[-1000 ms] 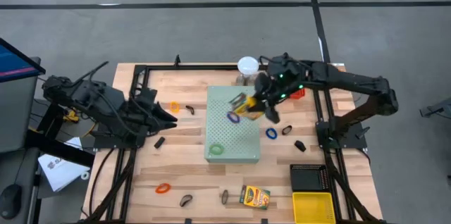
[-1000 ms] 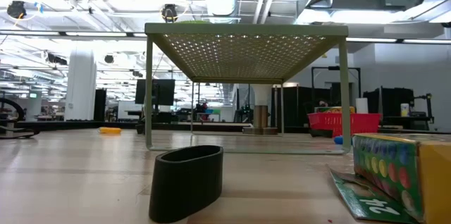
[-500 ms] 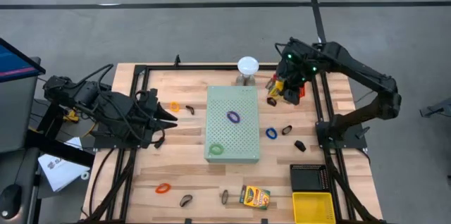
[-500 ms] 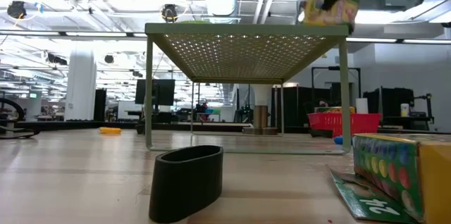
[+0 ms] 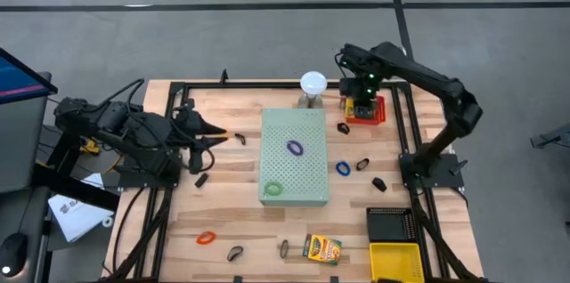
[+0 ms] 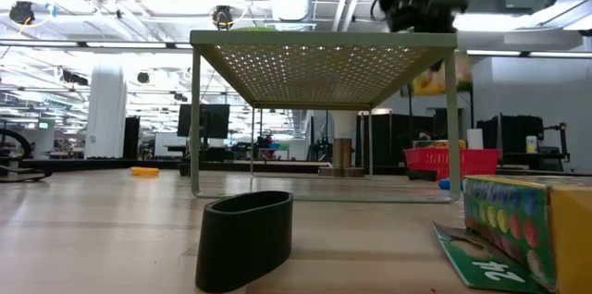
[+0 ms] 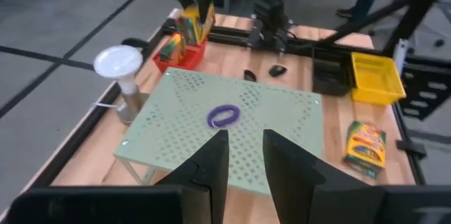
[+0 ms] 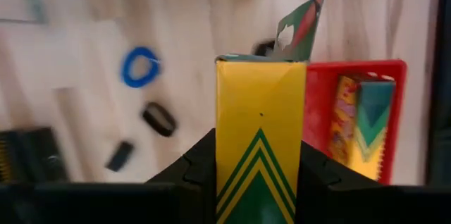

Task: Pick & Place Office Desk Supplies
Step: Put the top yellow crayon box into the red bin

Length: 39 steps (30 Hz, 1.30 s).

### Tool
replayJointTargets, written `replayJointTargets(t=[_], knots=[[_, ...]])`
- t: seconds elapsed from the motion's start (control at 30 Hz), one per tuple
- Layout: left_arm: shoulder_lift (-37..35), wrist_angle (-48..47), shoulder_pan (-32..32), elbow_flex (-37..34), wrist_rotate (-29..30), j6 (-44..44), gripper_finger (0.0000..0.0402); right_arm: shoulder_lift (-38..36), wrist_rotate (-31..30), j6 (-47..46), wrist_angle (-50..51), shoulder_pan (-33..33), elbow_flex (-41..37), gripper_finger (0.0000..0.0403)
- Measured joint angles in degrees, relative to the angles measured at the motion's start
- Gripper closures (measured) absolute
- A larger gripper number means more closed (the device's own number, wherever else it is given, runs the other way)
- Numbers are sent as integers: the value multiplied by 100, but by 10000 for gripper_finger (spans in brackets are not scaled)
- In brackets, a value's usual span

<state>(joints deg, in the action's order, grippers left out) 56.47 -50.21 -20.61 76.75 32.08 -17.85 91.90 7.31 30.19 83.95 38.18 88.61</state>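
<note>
My right gripper (image 5: 361,98) is at the table's far right, above a red tray (image 5: 378,116). It is shut on a yellow box with green chevrons (image 8: 259,118), whose end flap stands open. A second printed box (image 8: 358,122) lies in the tray. My left gripper (image 7: 245,155) is open and empty at the table's left, beside an orange loop (image 5: 220,134). A purple loop (image 5: 295,148) and a green loop (image 5: 272,189) lie on the pale-green perforated board (image 5: 307,172). A blue loop (image 5: 343,168) and black clips (image 5: 379,184) lie on the wood. My right gripper pinches the yellow box by its two long sides (image 8: 227,155) between its two fingers (image 8: 192,168). The fingers point down and lie along the box. The box hangs below the gripper (image 6: 433,77), its flap end lowest, clear of the red tray.
A white dome on a stand (image 5: 313,84) is left of the red tray. A crayon box (image 5: 321,248), an orange loop (image 5: 207,238) and black clips (image 5: 235,253) lie near the front edge. A black tray and a yellow bin (image 5: 396,261) stand at the front right.
My right gripper has carried the yellow box from above the perforated board toward the table's far right, to over the red tray, and has come down there. My left gripper has swung a little toward the far edge.
</note>
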Motion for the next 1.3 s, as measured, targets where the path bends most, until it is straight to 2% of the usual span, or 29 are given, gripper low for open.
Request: replayJointTargets(t=[0.27, 0.43, 0.7, 1.3], knots=[[2, 856, 114, -780, 8, -35, 318, 82, -187, 778, -552, 918, -596, 294], [3, 1434, 114, -1356, 7, -47, 318, 61, -135, 910, -572, 1275, -844, 294], [4, 2067, 114, -1804, 7, -78, 318, 114, -127, 1356, -1056, 1201, -1035, 294], [-378, 2117, 114, -1816, 6, -251, 318, 115, -202, 1334, -2327, 1254, -2036, 294]])
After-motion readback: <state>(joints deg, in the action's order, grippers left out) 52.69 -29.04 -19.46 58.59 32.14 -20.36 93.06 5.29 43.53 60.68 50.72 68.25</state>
